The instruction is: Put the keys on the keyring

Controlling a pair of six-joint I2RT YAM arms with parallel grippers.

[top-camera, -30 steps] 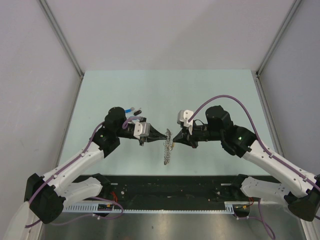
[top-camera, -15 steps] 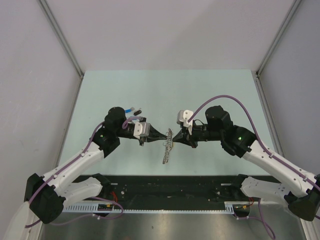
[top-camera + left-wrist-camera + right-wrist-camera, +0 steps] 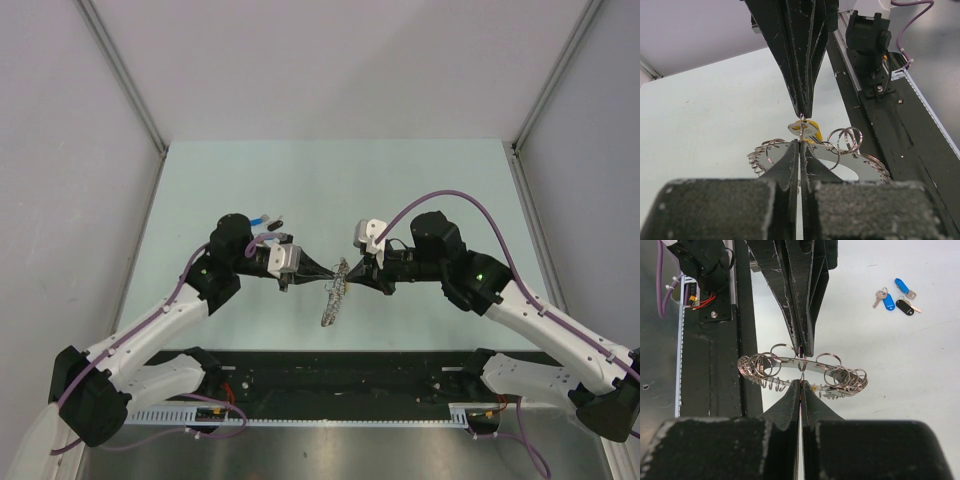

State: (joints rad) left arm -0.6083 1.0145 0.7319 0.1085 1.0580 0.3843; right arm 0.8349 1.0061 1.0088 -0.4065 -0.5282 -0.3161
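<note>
While the two arms meet tip to tip above the table, the keyring hangs in the air between them. It is a stiff metal ring strung with small wire loops.

The left gripper has its fingers pressed together on the ring's edge. The right gripper is pinched just as tightly, apparently on the small loop of the yellow key, which sits against the ring. The contact is too fine to be sure.

The spare keys, two blue and one black, lie close together on the table.

Both holds are thin tip pinches, so a slight pull or twist by either arm could slip the ring free and drop it. The ring could also swing, so the key's loop might miss it. If the tips are pushed closer they could collide and knock the key loose.
</note>
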